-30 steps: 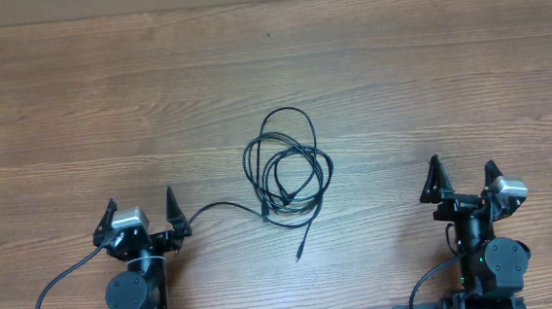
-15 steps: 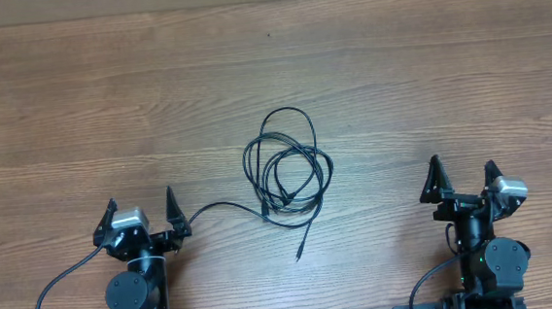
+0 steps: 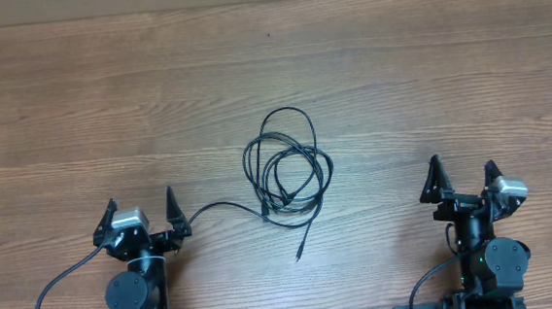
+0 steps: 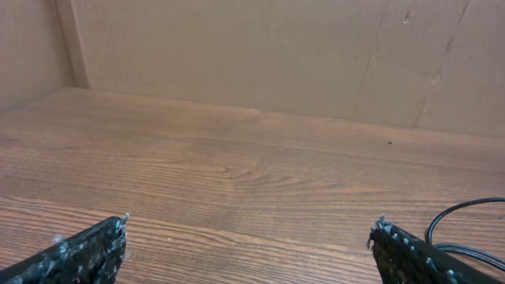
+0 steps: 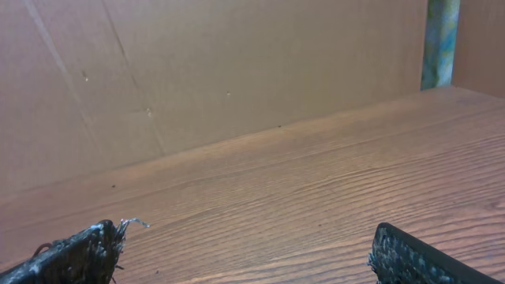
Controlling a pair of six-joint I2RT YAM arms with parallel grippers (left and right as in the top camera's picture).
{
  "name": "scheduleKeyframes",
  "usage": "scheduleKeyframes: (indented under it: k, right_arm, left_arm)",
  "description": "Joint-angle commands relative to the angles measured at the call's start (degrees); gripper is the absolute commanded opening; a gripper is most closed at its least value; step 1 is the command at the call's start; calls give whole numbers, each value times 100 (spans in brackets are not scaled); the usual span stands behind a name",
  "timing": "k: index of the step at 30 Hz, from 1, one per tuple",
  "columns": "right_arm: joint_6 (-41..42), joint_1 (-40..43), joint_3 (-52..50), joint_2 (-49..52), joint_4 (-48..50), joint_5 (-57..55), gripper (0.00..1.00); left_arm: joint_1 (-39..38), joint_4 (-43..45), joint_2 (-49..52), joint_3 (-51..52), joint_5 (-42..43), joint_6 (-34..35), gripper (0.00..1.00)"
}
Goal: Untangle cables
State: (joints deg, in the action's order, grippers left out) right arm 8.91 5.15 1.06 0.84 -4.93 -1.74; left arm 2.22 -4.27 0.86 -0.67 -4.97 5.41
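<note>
The cables [image 3: 287, 168] lie as a tangled bundle of thin black loops at the middle of the wooden table. One strand runs left toward my left gripper and one plug end [image 3: 300, 253] trails toward the front. My left gripper [image 3: 142, 211] is open and empty at the front left, right beside that strand's end. My right gripper [image 3: 463, 175] is open and empty at the front right, well apart from the bundle. In the left wrist view a bit of cable [image 4: 465, 217] shows at the right edge, beyond the open fingertips [image 4: 248, 237]. The right wrist view shows open fingertips [image 5: 248, 237] over bare wood.
The wooden table [image 3: 106, 98] stretches far on all sides. A brown cardboard wall [image 4: 237, 47] stands along the back edge, also seen in the right wrist view [image 5: 237, 71]. Thick black arm wires [image 3: 56, 287] hang at the front left and front right.
</note>
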Motion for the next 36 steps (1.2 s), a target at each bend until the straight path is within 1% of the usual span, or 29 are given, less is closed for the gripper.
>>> scheduleKeyframes:
  k: [1,8,13,18,21,27,36]
  right_arm:
    - [-44,-31,-61,-68,39,-26,100]
    - [-39,-31,-61,-68,39,2,100]
    - [-42,-31,-57,-68,105,428,100]
    - [-37,-31,-57,-68,431,881,100]
    - [-15,-31,-26,-68,553,918,100]
    - [-20,-31,168,-68,555,916,100]
    - [-20,-31,188,-68,503,916,100]
  left_arm:
    - [-26,24,-61,39,55,-136,99]
    - [-26,22,-61,39,55,-136,100]
    - [-26,24,-61,39,55,-136,100]
    - [-26,24,-61,39,55,-136,100]
    - [-26,22,-61,39,55,-136,100]
    - [-28,24,-61,39,55,-136,100]
    - [-26,22,-61,39,55,-136,100]
